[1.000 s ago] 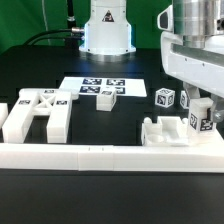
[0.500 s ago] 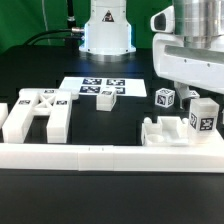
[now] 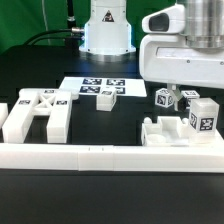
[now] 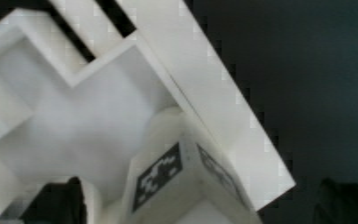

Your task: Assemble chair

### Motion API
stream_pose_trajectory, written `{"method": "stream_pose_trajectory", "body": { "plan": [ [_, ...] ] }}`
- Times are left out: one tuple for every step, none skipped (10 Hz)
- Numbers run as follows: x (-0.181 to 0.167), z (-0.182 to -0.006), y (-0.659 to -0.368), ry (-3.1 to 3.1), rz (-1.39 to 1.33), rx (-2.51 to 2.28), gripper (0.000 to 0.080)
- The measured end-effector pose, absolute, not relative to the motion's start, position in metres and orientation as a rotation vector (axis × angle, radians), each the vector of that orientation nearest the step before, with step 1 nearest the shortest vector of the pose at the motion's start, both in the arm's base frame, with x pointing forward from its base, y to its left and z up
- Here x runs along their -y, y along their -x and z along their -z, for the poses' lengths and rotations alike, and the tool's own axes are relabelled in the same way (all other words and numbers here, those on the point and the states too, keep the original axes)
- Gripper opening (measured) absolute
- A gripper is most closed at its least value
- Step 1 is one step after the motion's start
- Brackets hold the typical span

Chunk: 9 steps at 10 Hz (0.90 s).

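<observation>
The chair lies in loose white tagged parts. On the exterior view's left lies an H-shaped frame (image 3: 40, 115). On the right, a tagged block (image 3: 203, 116) stands upright at the far end of a low stepped piece (image 3: 165, 132). Two small tagged cubes (image 3: 165, 98) sit just behind. The arm's white hand (image 3: 185, 55) hangs above the block, clear of it. In the wrist view my gripper (image 4: 185, 212) is open: its dark fingers (image 4: 51, 200) stand wide on either side of the tagged block (image 4: 158, 175) without touching it.
A long white border rail (image 3: 110, 158) runs along the front edge. The marker board (image 3: 100, 88) lies at the back middle, before the robot's base (image 3: 108, 30). Black table shows between the H-shaped frame and the stepped piece.
The gripper opened and let go of the tagged block. The block stays standing where it was set.
</observation>
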<state>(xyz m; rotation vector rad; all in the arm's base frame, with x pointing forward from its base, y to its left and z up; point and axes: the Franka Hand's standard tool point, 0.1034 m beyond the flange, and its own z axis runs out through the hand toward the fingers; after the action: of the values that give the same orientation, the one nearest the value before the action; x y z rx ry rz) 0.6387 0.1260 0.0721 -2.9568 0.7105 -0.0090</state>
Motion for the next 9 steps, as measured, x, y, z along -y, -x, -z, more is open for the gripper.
{"method": "stream_pose_trajectory", "body": {
  "plan": [
    [-0.1256,-0.0722,-0.6391,2.989,0.018,-0.577,0.0648],
    [-0.1251,-0.0721,-0.6391,3.012,0.024,-0.448,0.0648],
    [-0.1251,-0.072,-0.6389,3.023,0.026,-0.37,0.0648],
    [-0.1252,-0.072,-0.6389,3.039,0.033,-0.239,0.0648],
    [-0.1261,-0.072,-0.6386,3.051,0.038,-0.141,0.0648],
    [-0.1271,-0.0719,-0.6383,3.061,0.042,-0.064,0.0648],
    [-0.1245,-0.0714,-0.6387,3.063,0.053,0.103,0.0648],
    [-0.1213,-0.0707,-0.6387,3.061,0.055,0.168,0.0648],
    [-0.1202,-0.0707,-0.6389,3.06,0.055,0.163,0.0648]
  ]
}}
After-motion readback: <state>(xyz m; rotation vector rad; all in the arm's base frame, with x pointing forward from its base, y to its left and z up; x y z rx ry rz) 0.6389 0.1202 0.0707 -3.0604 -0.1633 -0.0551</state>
